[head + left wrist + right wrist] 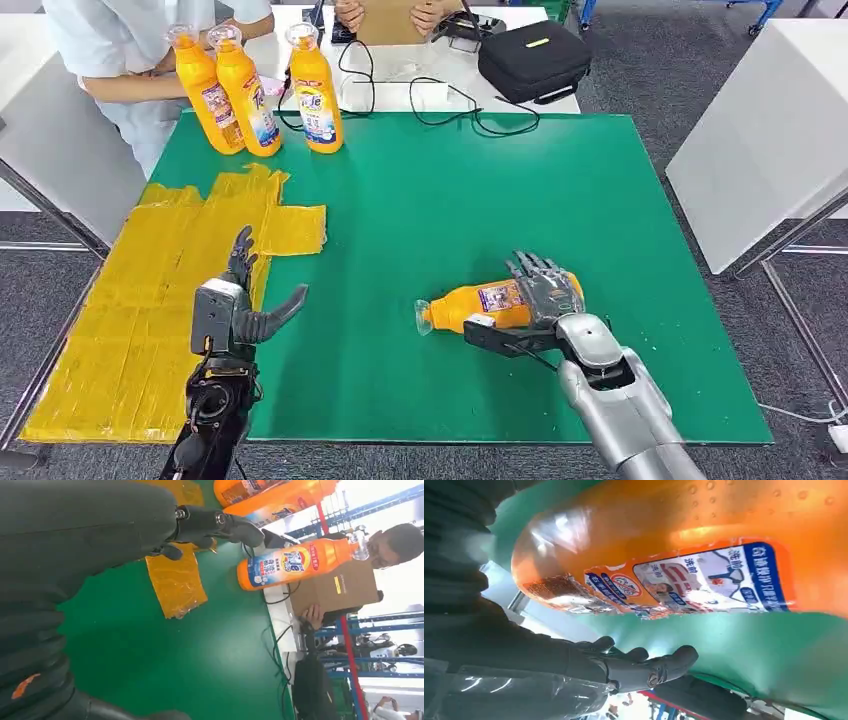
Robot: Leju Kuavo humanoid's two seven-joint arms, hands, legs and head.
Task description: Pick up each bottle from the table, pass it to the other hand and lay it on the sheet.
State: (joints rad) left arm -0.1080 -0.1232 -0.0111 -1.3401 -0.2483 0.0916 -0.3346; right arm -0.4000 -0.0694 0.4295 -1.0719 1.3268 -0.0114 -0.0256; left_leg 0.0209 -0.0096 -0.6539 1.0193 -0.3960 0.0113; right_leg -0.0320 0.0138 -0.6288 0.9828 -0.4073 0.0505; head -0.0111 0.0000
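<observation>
The right robot hand [545, 290] is spread open over a lying bottle [480, 306] on the green table [450, 200]; the left robot hand [243, 305] waits spread and empty beside the yellow sheet [150, 290]. From the right wrist, the bottle [684, 545] looms close; a loose hold risks slipping at handover.

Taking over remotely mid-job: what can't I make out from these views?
- Grip: the right robot hand covers the lying bottle in the head view; contact beneath is hidden.
- Bottle ends: one cut off by the right wrist view's edge.
- Sheet: the left arm hides part.
- Label text: too small in the head view.
</observation>
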